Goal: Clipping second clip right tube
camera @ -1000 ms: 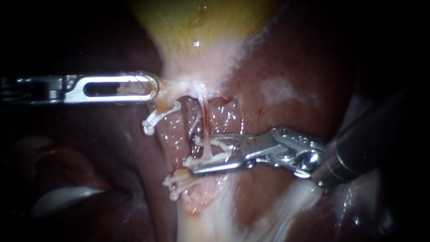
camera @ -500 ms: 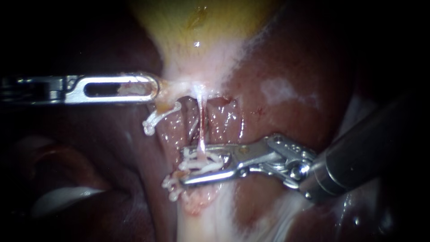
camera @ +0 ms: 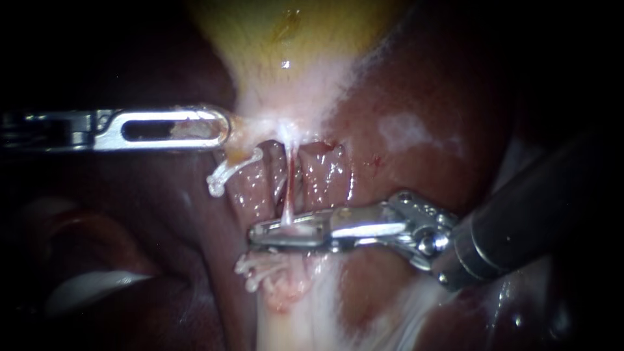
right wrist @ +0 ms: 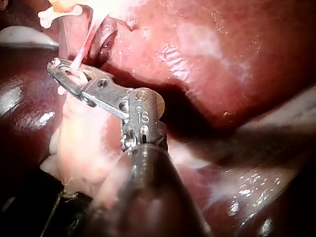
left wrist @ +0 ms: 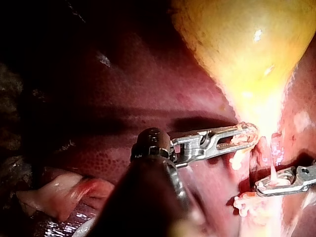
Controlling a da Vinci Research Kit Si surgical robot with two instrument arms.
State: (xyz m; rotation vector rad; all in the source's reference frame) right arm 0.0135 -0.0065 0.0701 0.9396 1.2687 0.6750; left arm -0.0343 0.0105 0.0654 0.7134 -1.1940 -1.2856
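Note:
My left instrument comes in level, its slotted jaws shut on pale tissue at the neck of the yellow gallbladder. A thin pink tube, the right one, runs down from that neck. My right instrument has its jaws shut across this tube, and a strip of white clip shows between them. In the right wrist view the jaws pinch the tube. The left wrist view shows both instruments, mine and the other.
A white clip hangs on the left stump below my left instrument, and more white clips sit just under my right instrument's jaws. Dark red liver surrounds the site. Pale tissue runs downward.
My right instrument's jaws, open around the tube with the white clip showing, have shut on it and slid slightly left. My left instrument has not moved.

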